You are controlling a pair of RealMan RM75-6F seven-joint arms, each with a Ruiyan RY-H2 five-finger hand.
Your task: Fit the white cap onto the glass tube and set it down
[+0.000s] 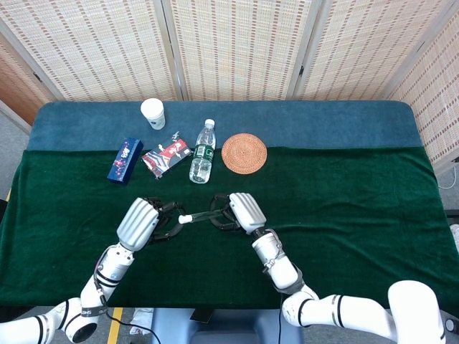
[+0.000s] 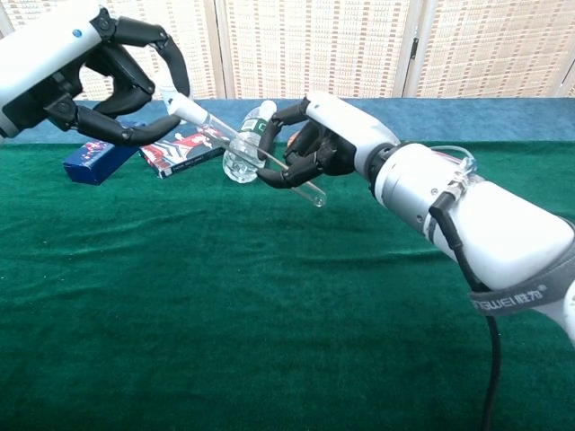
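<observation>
Capping step in hand. Our right hand (image 2: 310, 148) grips the glass tube (image 2: 269, 160) mid-length, above the table (image 2: 269, 341). Our left hand (image 2: 108, 85) pinches the white cap (image 2: 182, 108) at the tube's open end, touching or partly seated; we cannot tell which. Next: press home along the axis, then lower. Beyond the fingers lies a water bottle (image 1: 203, 152).

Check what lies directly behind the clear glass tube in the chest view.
Behind the clear glass tube lies a plastic water bottle on its side; the right hand covers whatever is behind the tube's lower half.
</observation>
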